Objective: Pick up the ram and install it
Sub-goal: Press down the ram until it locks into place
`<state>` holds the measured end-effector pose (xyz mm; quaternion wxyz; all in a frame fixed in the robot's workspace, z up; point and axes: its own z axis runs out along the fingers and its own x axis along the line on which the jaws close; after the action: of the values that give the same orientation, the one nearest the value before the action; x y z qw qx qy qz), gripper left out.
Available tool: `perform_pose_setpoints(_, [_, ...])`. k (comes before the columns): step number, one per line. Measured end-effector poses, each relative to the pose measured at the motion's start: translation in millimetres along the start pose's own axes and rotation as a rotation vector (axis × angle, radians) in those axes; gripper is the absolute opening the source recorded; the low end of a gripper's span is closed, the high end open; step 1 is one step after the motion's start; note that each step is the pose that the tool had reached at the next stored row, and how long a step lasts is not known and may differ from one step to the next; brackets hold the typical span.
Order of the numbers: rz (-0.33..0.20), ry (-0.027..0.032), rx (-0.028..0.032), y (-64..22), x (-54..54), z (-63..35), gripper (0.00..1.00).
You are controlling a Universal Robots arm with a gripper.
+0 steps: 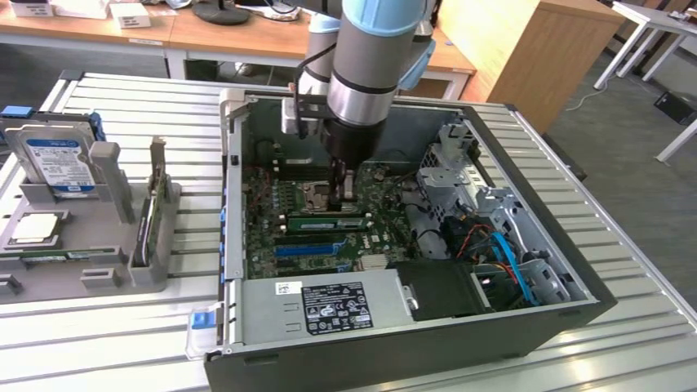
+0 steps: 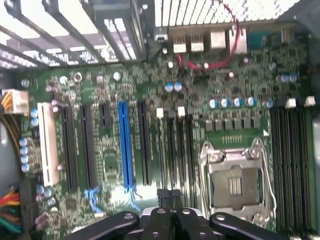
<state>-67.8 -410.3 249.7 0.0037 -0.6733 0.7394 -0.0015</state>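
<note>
The gripper (image 1: 341, 194) stands inside the open computer case (image 1: 566, 278), its two dark fingers (image 2: 172, 197) brought fully together with nothing clamped between them; the tips hang just over the motherboard (image 2: 200, 100), close to the black memory slots (image 2: 175, 150) beside the processor socket (image 2: 235, 182), though whether they touch the board cannot be told. The ram (image 1: 325, 222), a long narrow green stick with a pale label, lies seated across the board just beside the fingertips in the exterior view, apparently already in its slot, with the long blue slot connector (image 1: 316, 248) parallel to it and nearer the power supply (image 1: 332, 304). The arm (image 1: 365, 57) descends almost vertically, a smooth grey metal cylinder with pale blue caps narrowing to a black wrist, so that the tool points straight down into the case. The motherboard is matt green, studded with small silver-topped capacitors and ribbed by glossy black slots; the socket is a square frame of bright metal with a wire lever. The case is dark sheet metal and rests on a table (image 1: 621, 245) of ribbed aluminium profiles. At the exterior view's left a grey plastic fixture (image 1: 109, 245) holds a hard drive (image 1: 57, 162) upright and a processor (image 1: 36, 229) lying flat.
</note>
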Motion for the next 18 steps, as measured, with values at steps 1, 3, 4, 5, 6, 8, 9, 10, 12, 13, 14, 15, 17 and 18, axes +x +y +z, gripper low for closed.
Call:
perform_pose_setpoints(1, [0.0, 0.0, 0.0, 2.7, 0.3, 0.1, 0.11])
perform_pose_setpoints(3, [0.0, 0.0001, 0.0, 8.3, 0.8, 0.3, 0.11])
perform_pose_setpoints(4, [0.0, 0.0, 0.0, 10.8, 1.0, 0.3, 0.11])
perform_pose_setpoints(5, [0.0, 0.0, 0.0, 12.8, 1.2, 0.4, 0.11])
perform_pose_setpoints(6, [0.0, 0.0001, 0.0, 14.4, 1.3, 0.4, 0.11])
perform_pose_setpoints(8, [0.0, 0.0, 0.0, 17.2, 1.6, 0.5, 0.11])
perform_pose_setpoints(9, [0.0, 0.0, 0.0, 18.6, 1.8, 0.4, 0.11])
perform_pose_setpoints(10, [0.0, 0.0, 0.0, 19.7, 1.8, 0.5, 0.11])
perform_pose_setpoints(12, [0.0, 0.0, 0.0, 20.1, 1.8, 0.5, 0.11])
perform_pose_setpoints(13, [0.0, -0.0001, 0.0, 20.1, 1.8, 0.5, 0.11])
perform_pose_setpoints(14, [0.0, 0.0, 0.0, 20.2, 1.9, 0.4, 0.11])
perform_pose_setpoints(15, [0.0, 0.0001, -0.0001, 20.2, 1.9, 0.5, 0.11])
perform_pose_setpoints(17, [0.0, 0.0, 0.0, 20.2, 2.0, 1.8, 0.11])
perform_pose_setpoints(18, [0.0, 0.0, 0.0, 20.2, 1.9, 3.0, 0.11])
